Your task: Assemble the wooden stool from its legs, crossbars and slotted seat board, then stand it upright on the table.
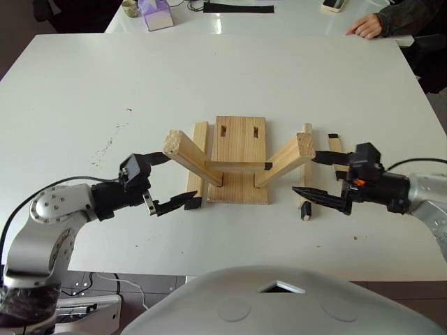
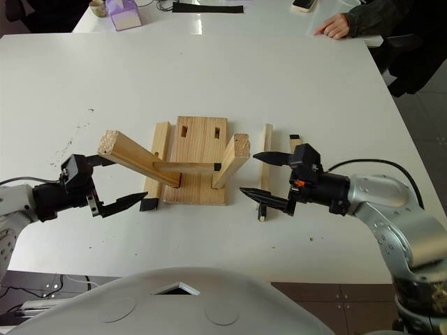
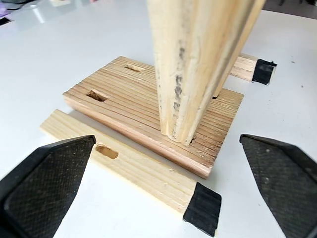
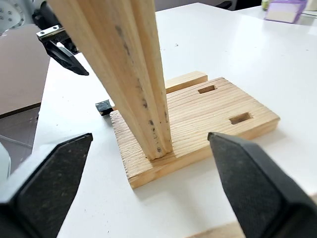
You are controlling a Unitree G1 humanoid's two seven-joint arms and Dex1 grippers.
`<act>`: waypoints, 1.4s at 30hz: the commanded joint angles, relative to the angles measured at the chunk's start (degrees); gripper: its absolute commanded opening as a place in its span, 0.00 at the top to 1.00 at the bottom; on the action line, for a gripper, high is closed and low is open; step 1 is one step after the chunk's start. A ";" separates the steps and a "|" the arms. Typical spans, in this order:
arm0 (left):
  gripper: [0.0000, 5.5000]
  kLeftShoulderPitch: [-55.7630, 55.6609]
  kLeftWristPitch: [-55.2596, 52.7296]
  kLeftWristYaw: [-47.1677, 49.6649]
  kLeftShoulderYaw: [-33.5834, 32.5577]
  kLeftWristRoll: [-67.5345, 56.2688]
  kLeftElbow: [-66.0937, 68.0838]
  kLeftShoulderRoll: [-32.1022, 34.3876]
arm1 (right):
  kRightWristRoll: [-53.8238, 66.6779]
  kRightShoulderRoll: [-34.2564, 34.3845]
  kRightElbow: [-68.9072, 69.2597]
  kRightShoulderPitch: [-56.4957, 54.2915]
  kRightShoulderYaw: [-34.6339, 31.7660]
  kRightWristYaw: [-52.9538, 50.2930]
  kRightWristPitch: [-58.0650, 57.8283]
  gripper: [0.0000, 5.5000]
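The white counter point(image 1: 84, 91) carried the parts, and a table behind it held a tissue box point(image 1: 155, 14). The left fingers point(image 1: 174, 204) gaped wide and empty near the left standing leg point(image 1: 190, 157). One flat leg point(image 1: 197, 164) lay just beside the board point(image 1: 239, 139). The board lay flat at centre, its long axis pointing away and two slots at the far end. Two legs stood on it in a V, the right standing leg point(image 1: 288, 159) joined to the left by one crossbar point(image 1: 237, 167). One loose bar point(image 2: 266, 143) and another leg point(image 2: 295, 144) lay parallel beyond. The right fingers point(image 1: 318, 197) gaped empty.
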State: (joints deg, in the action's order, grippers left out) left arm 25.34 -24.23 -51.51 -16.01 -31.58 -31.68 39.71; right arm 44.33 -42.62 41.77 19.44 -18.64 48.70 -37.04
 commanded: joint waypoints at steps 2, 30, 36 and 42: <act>0.02 2.77 0.22 13.68 -0.89 -0.35 -0.72 -11.86 | 3.93 7.06 7.45 4.66 -6.49 -15.89 -3.02 0.41; 0.02 -17.40 -9.58 37.04 25.06 27.13 -18.43 -19.64 | -43.56 31.37 15.94 -10.35 46.61 -54.90 -6.98 0.41; 0.02 -16.78 -10.35 39.06 14.89 28.63 -12.50 -18.81 | -44.84 30.76 15.04 -7.78 38.83 -54.06 -7.43 0.41; 0.02 -7.76 -7.79 41.68 1.28 30.56 -14.53 -18.95 | -44.17 26.53 17.07 -4.71 16.93 -48.98 -6.44 0.41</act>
State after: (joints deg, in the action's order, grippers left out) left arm 13.38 -32.80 -10.84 -10.14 -2.39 -44.80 20.67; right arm -0.07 -14.45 57.90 13.87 5.31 -1.98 -44.05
